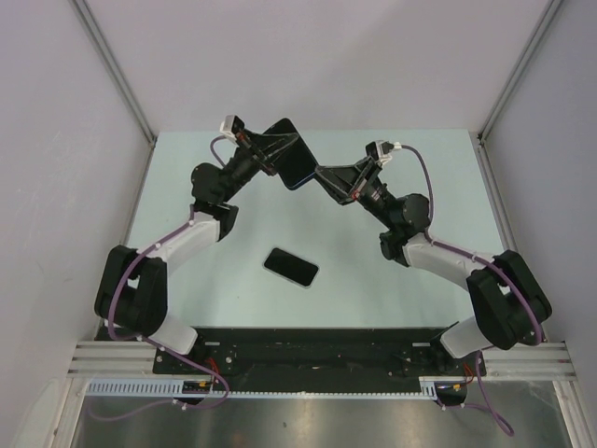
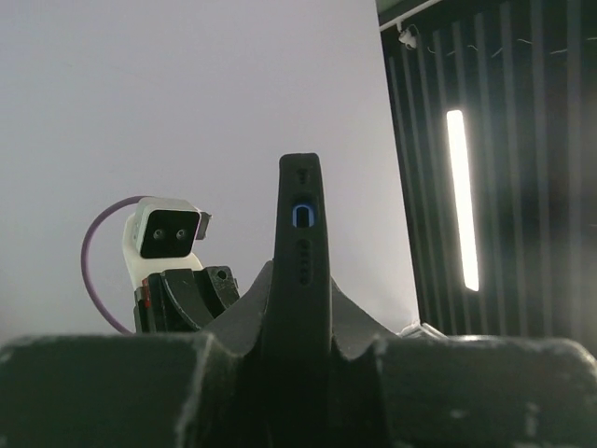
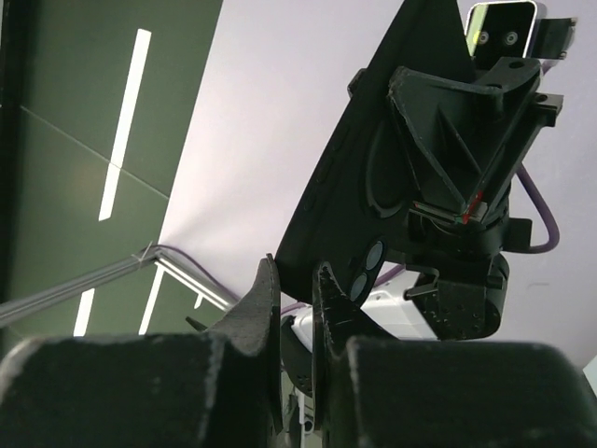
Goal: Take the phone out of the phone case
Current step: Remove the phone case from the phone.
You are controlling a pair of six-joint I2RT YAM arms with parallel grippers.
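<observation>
The black phone case (image 1: 297, 161) is held up in the air above the far middle of the table. My left gripper (image 1: 280, 152) is shut on it; in the left wrist view the case (image 2: 303, 233) stands edge-on between the fingers, port cut-out and small holes facing the camera, at my left gripper (image 2: 303, 327). My right gripper (image 1: 326, 177) meets the case from the right. In the right wrist view its fingers (image 3: 266, 308) pinch the lower corner of the case (image 3: 340, 187), beside two round lens spots (image 3: 367, 266). I cannot tell whether a phone sits inside.
A glossy black phone-shaped slab (image 1: 291, 267) lies flat on the pale green table (image 1: 410, 177), nearer the arm bases. Grey walls enclose the table on three sides. The right wrist's white camera (image 2: 163, 233) shows behind the case.
</observation>
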